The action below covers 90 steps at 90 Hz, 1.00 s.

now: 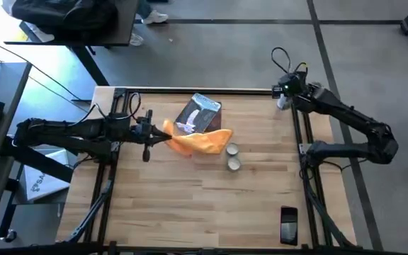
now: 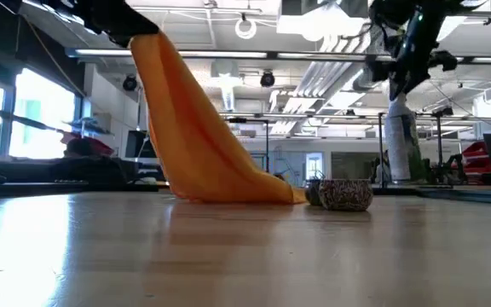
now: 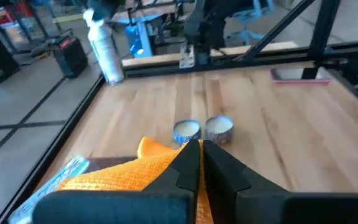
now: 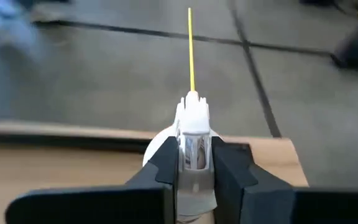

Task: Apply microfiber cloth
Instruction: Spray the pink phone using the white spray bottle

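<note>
Near the tabletop's (image 1: 190, 212) middle, my left gripper (image 1: 163, 134) has its fingers pinched shut on one corner of the orange-yellow microfiber cloth (image 1: 197, 142), which hangs up in a smooth slope, its far end trailing on the wood beside two small tins (image 1: 232, 156). At the far right corner, my right gripper (image 4: 194, 165) is clamped around a white spray bottle (image 4: 192, 124).

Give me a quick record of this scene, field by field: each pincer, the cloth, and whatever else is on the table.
left pincer: shut on the microfiber cloth, one corner lifted off the table
cloth: orange, far end trailing on the wood, partly over the grey-blue packet
right pincer: at the far right corner, shut on a white spray bottle
small tins: two, beside the cloth
phone: near right edge of the table
</note>
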Motion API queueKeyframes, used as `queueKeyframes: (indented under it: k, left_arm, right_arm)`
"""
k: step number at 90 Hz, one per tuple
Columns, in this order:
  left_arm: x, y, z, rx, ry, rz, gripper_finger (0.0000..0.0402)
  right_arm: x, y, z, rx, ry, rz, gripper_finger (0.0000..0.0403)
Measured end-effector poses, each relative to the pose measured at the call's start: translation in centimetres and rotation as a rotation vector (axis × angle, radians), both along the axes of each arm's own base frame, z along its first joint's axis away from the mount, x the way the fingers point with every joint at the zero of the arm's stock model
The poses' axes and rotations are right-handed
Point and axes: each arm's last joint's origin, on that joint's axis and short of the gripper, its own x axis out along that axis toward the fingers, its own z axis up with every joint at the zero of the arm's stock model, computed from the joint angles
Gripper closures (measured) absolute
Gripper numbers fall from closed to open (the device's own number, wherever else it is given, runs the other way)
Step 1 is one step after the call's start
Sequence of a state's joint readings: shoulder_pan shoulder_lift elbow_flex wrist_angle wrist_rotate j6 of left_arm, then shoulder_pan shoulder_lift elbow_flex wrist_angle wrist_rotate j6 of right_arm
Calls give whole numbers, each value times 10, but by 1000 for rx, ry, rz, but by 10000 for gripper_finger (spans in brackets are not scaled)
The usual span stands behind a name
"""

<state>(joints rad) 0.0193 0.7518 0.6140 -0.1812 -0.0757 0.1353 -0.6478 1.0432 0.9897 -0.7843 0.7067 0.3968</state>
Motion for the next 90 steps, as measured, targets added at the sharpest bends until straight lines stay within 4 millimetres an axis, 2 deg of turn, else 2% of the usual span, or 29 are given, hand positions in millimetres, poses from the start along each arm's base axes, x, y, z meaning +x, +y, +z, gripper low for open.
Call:
queueKeyframes:
  k: [8,16,24,32,48,68,77,90]
  left_arm:
    - [-1,0,-5,31,53,-9,401]
    - [-2,0,-7,44,81,-7,402]
    - [-2,0,-7,58,84,-9,402]
    - [-2,0,-7,58,84,-9,402]
    - [-2,-2,-8,52,87,-91,402]
    - [5,-3,-8,102,73,-162,402]
    - [8,-3,-11,119,90,-169,402]
    - [13,-3,-15,126,115,-175,402]
  right_arm:
    - [5,20,7,48,21,279,371]
    - [9,41,12,107,-44,532,371]
    - [13,60,12,170,-103,726,371]
    - [16,78,10,230,-85,859,371]
    - [20,104,3,309,-8,1053,371]
    - [50,125,4,180,-12,1255,369]
    - [58,133,-1,195,10,1293,371]
    - [56,143,-8,239,79,1300,371]
